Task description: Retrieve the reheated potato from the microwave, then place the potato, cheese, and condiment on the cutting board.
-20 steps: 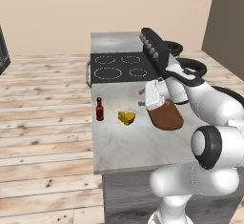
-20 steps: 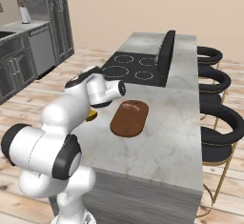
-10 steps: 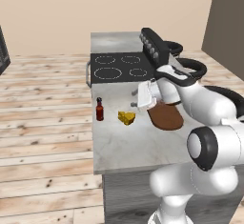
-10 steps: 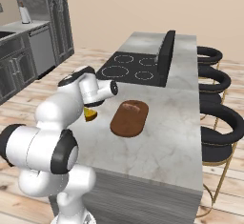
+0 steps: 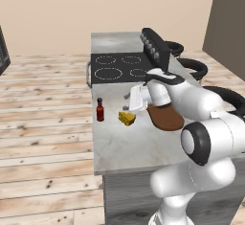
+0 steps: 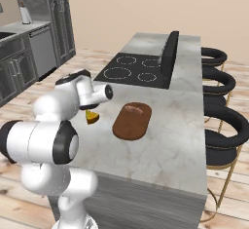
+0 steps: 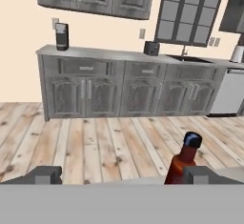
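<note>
— Fingers [image 7: 47, 174] are seen spread as wide as they go, with nothing between them; the gripper [image 7: 121, 175] is pointed level across the counter, toward the bottle [image 7: 183, 163]. Why would it be held so low and sideways?

— A side-on approach is suggested: the bottle is slim and upright, so its body is best caught from the flank. In the hand view it is seen just inside the right fingertip rather than centred, so a small shift may be needed first.

— Where are the other things?

— The bottle [image 5: 100, 109] is stood near the counter's left edge, and the cheese [image 5: 127, 118] is laid just beside the gripper [image 5: 136, 99], between bottle and cutting board [image 5: 165, 117]. The board is set near the middle of the counter [image 6: 160, 150]. A small pale lump, probably the potato [image 6: 136, 109], is seen on the board's far end. The cheese [image 6: 91, 117] and the bottle are judged not yet placed.

— Is room left for moving?

— Open counter is left in front of the board, and bare board remains. Care is called for near the edge: a bottle nudged outward could be tipped to the floor.
</note>
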